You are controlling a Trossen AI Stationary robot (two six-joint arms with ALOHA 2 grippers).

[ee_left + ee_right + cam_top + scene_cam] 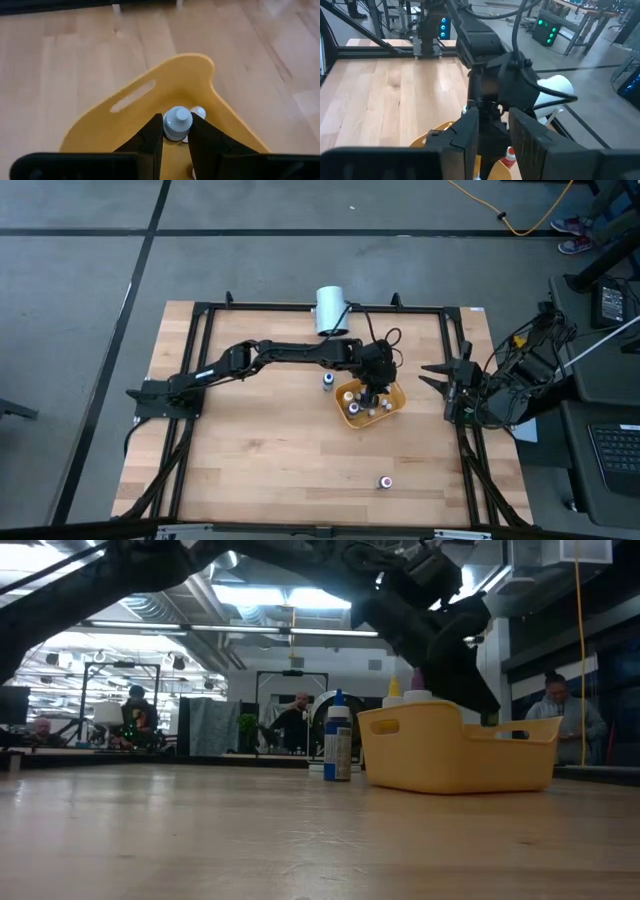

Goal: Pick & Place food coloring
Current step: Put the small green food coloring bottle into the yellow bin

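The left claw [176, 145] hangs directly over the yellow tray [395, 407], clenched on one food coloring bottle [177, 122]. In the left wrist view its two dark fingers [150, 142] press the bottle's sides just below the pale cap. The bottle stands upright, its long axis vertical, cap toward the wrist and base toward the tray floor.

The left arm reaches across the desk [260, 450] from its base at 9 o'clock. The tray sits right of centre, toward 3 o'clock. Several more bottles [352, 408] already stand inside it. In the low view, pale caps [418, 695] show above its rim.

Two bottles remain outside the tray. One blue bottle [327, 381] stands upright just beside the tray at its 10 o'clock. The other bottle [384, 481] sits well apart, toward the desk's 5 o'clock edge.

The right claw [432, 375] waits at the desk's 3 o'clock edge with fingers spread and nothing between them.

Judgement: the held bottle is straight below the left claw, so the coming move is a short vertical lowering and release. The tray wall and the standing bottles nearby could be knocked. The blue bottle is nearer the left arm; the far one seems nearer the right arm.

A white cylinder [331, 309] lies at the desk's 12 o'clock edge.
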